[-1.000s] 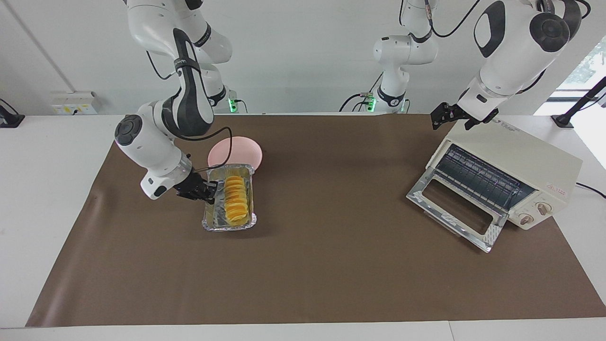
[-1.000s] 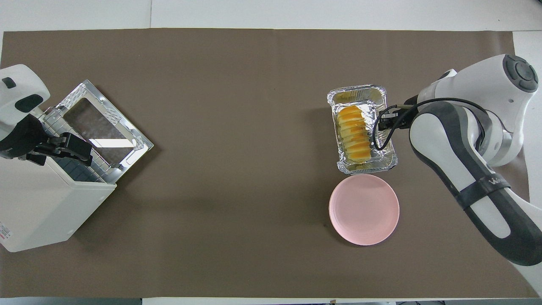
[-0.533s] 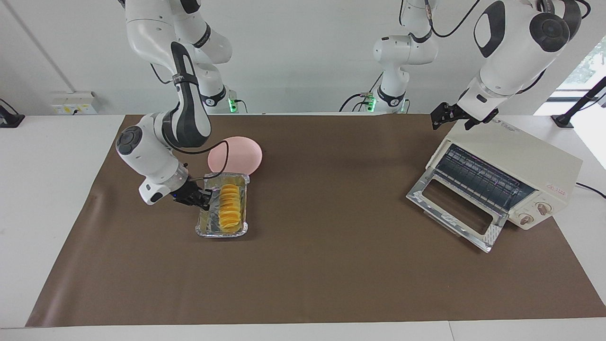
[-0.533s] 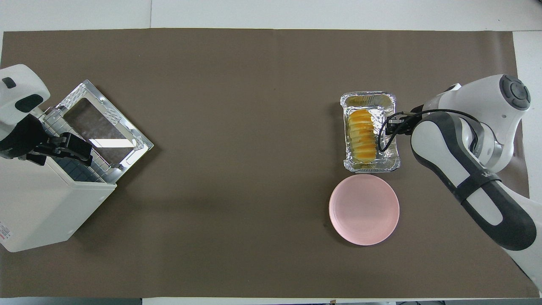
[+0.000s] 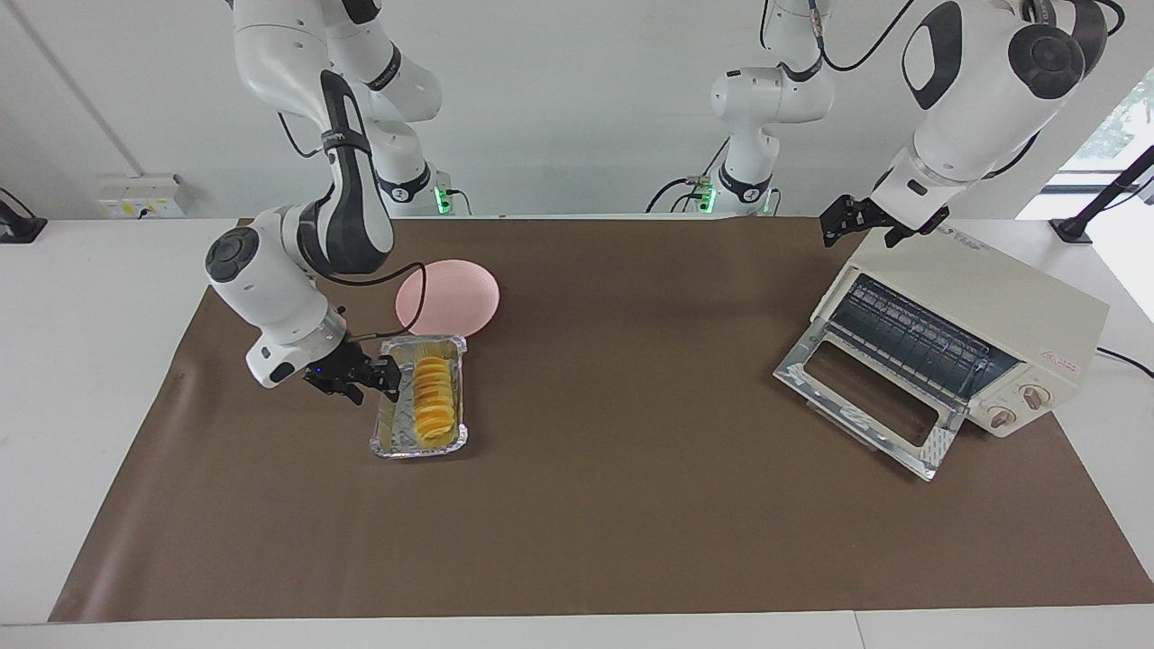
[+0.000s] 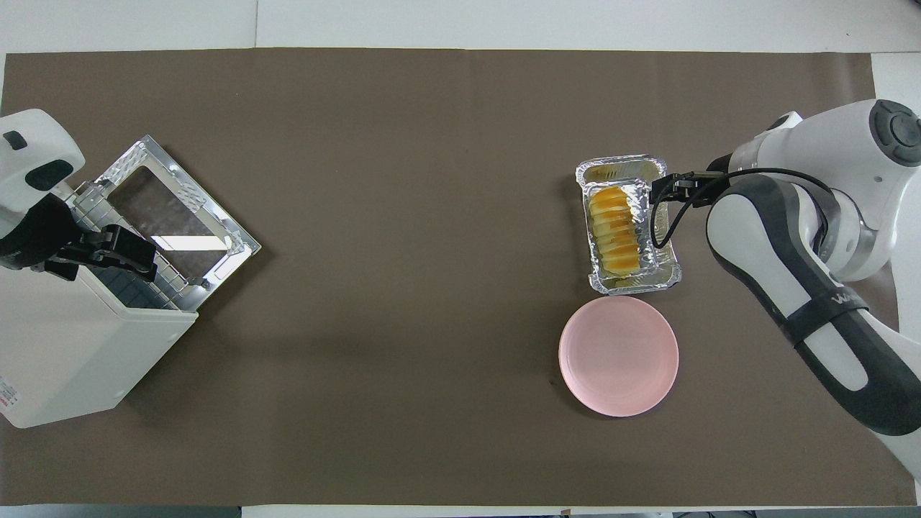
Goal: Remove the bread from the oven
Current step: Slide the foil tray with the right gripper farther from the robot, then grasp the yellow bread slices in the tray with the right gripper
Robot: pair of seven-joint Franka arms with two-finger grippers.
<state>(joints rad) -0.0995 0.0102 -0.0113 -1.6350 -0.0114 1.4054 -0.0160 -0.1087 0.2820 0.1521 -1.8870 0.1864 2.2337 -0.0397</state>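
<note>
The bread (image 5: 431, 396) lies in a foil tray (image 5: 389, 430) on the brown tabletop (image 5: 631, 523), left of centre in the facing view and at the right in the overhead view. The loaf runs the length of the tray, its yellow ridges showing. A pink plate (image 5: 448, 297) sits just above the tray in the facing view and just below it in the overhead view, on the side nearer the robots.

The right tool (image 5: 382, 382) is at the tray's long edge on the right arm's side, low over the tabletop. I cannot tell for sure whether its fingers are closed on the tray's rim.

The oven (image 5: 992, 306) stands at the right of the facing view, at the left arm's end, with its glass door (image 5: 865, 401) dropped open and the wire rack (image 5: 911, 338) showing inside. No bread is in it.

The left tool (image 5: 846, 223) waits above the oven's top corner. It is fully open.
</note>
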